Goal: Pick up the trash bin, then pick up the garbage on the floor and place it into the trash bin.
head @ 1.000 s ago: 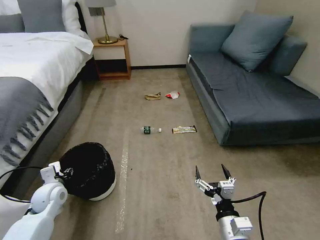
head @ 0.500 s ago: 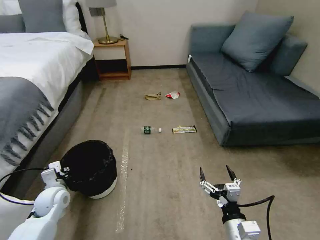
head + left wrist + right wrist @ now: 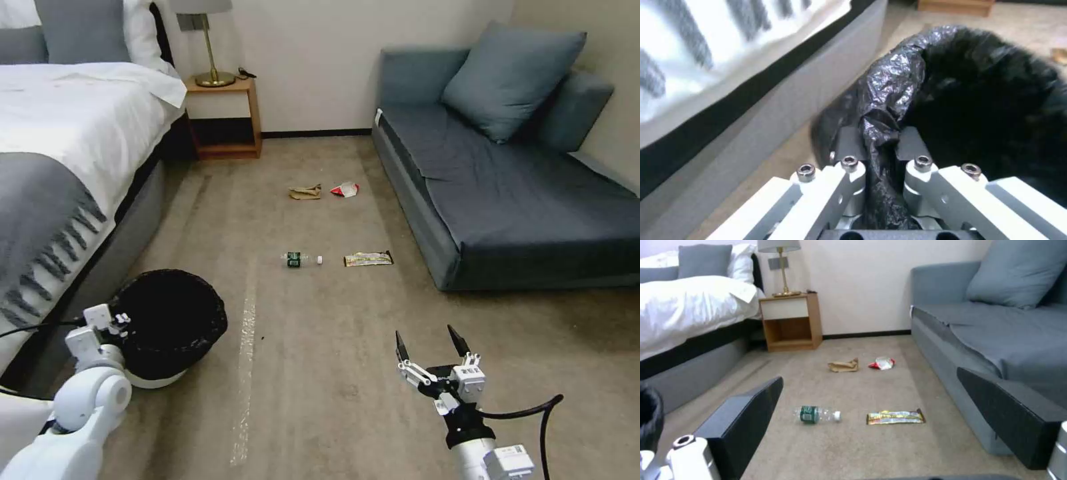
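My left gripper [image 3: 880, 146] pinches the bin's [image 3: 170, 320] bag-lined rim, its inside dark; my right gripper [image 3: 430, 345] hangs wide open, empty, short of the bottle [image 3: 300, 259].

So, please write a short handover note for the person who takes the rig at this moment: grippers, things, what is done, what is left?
Left gripper: shut on the rim of the small round white trash bin with crinkly black liner, beside the bed.
Right gripper: open, empty, high over the beige carpet floor.
Done: bin gripped.
Left: clear green-label bottle, yellow-black wrapper, tan paper, red-white wrapper, all on the carpet.
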Robot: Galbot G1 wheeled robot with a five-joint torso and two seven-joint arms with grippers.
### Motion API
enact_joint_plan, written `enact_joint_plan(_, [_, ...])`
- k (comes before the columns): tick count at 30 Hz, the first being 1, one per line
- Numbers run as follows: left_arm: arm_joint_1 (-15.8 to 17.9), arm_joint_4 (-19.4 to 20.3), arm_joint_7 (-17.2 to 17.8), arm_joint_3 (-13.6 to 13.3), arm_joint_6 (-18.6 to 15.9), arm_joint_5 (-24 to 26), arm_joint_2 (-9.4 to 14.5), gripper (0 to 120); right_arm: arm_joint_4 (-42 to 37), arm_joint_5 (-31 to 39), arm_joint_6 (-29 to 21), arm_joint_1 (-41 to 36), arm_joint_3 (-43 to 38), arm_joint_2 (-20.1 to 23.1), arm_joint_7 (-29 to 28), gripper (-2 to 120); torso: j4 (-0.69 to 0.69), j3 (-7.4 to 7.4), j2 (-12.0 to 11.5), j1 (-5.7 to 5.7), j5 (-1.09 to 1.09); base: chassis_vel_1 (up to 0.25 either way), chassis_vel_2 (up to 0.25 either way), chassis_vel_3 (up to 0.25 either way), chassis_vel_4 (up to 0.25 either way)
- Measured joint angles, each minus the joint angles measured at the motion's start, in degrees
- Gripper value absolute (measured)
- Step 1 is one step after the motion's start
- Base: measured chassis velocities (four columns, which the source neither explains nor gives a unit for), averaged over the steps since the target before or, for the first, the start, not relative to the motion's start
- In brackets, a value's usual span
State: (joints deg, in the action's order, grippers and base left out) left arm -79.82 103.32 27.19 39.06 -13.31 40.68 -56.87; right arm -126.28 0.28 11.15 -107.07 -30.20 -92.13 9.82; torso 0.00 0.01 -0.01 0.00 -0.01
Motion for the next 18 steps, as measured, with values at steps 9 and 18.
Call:
enact_joint_plan(9, [-2.1, 4.5, -0.7, 0.8, 1.9, -4.3, -0.6, 7, 0.8, 0.5, 0.3, 0.8, 0.1, 0.0, 0.0, 100, 0.0, 0.0, 0.0, 0.0, 0.01, 0.0, 0.0, 0.0, 0.0])
enact_joint_plan(18, [-5.6, 5.5, -0.7, 2.1, 6.5, -14.6, -3.8, 7, 2.4, 2.2, 0.3, 2.1, 0.0, 0.0, 0.5, 100, 0.0, -0.01, 0.0, 0.0, 0.01, 0.0, 0.0, 0.0, 0.0])
